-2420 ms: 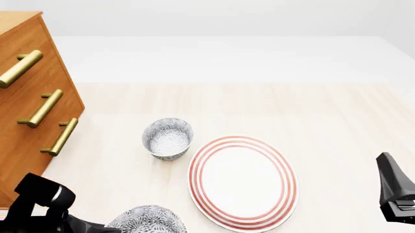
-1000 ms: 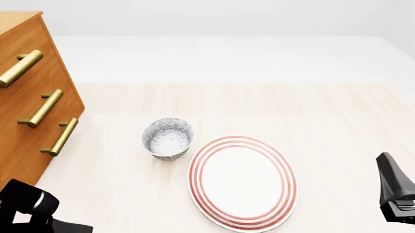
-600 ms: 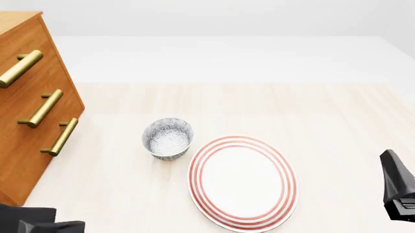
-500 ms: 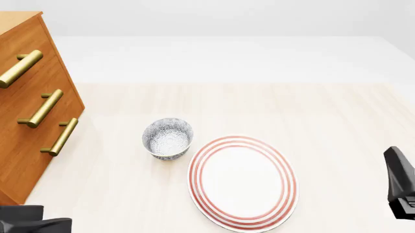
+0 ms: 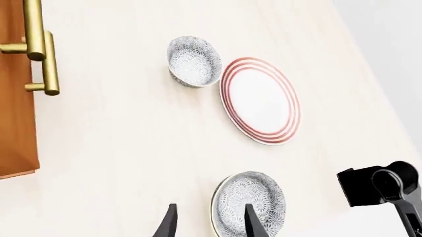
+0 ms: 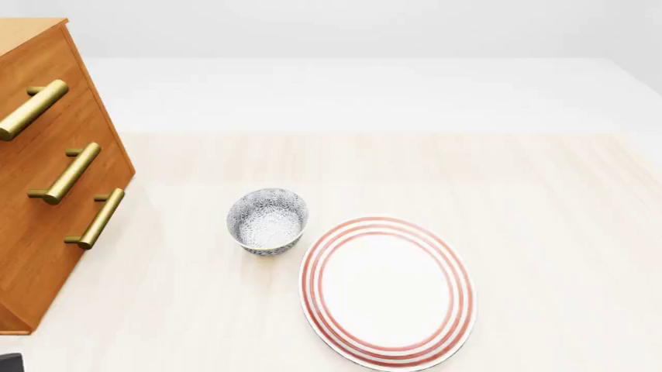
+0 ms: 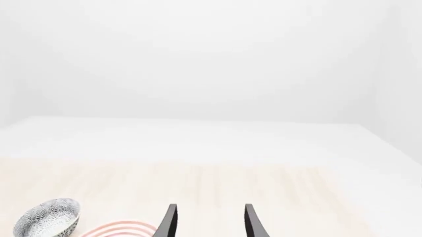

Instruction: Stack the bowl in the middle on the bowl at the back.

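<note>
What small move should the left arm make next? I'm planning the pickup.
Probably lower the open left gripper onto the near rim of the wide bowl: its fingertips already straddle that rim, hold nothing, and the deep bowl still sits empty.

Table [image 6: 538, 186] w/ 2 bowls [image 5: 193, 61] [image 5: 248, 202], plate [image 6: 388, 291], cabinet [image 6: 46, 170]

A white plate [image 6: 387, 291] with red rings around its rim is lying flat on a pale wooden table [image 6: 517, 194]. A brown wooden drawer cabinet [image 6: 42, 167] with 3 brass bar handles [image 6: 64, 173] is standing at the table's left edge.
</note>
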